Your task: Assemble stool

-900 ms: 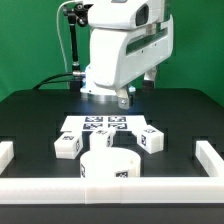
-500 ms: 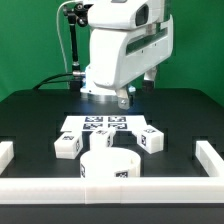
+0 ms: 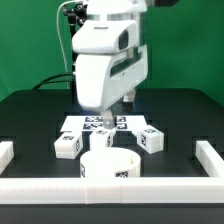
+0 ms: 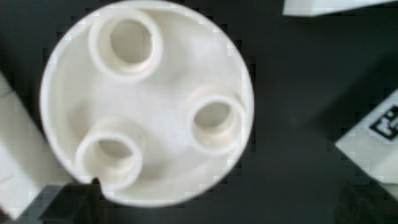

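Note:
The round white drum-shaped seat (image 3: 108, 166) stands near the front border bar. In the wrist view it fills the frame from above, showing three round sockets (image 4: 151, 95). One blocky tagged leg (image 3: 68, 145) lies to the seat's left in the exterior view and another (image 3: 152, 139) to its right. A third leg (image 3: 103, 141) sits just behind the seat. A tagged leg also shows at the edge of the wrist view (image 4: 370, 140). My gripper (image 3: 107, 120) hangs above the marker board, behind the seat. Its fingers do not show clearly, and nothing is seen in them.
The marker board (image 3: 92, 125) lies flat behind the parts. White border bars run along the front (image 3: 110, 193) and both sides (image 3: 215, 153). A bar edge shows in the wrist view (image 4: 15, 130). The arm's base and cables stand at the back.
The arm has swung toward the exterior view's left and tilted, and the hand has come lower over the marker board. The seat and legs have not moved.

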Robot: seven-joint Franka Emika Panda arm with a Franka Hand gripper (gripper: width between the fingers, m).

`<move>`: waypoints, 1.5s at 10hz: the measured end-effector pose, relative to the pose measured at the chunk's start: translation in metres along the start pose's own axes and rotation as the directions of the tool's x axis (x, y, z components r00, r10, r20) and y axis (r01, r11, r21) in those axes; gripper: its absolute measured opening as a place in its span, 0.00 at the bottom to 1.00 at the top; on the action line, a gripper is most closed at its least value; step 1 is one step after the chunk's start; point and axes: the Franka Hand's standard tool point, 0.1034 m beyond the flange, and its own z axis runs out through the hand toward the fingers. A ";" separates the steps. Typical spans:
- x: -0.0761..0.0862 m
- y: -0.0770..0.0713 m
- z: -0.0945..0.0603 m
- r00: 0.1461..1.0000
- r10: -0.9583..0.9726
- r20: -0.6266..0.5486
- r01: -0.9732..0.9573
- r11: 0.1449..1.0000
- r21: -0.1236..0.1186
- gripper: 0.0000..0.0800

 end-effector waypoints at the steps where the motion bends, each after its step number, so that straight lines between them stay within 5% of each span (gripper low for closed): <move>1: -0.002 -0.001 0.006 1.000 0.004 0.002 -0.004 1.000 0.010 0.81; 4: -0.002 -0.002 0.007 1.000 0.003 0.003 -0.003 1.000 0.012 0.81; 8: -0.008 -0.004 0.042 1.000 -0.016 -0.013 0.016 1.000 -0.003 0.81; 15: -0.001 -0.013 0.067 0.998 -0.059 -0.004 0.059 0.998 0.013 0.81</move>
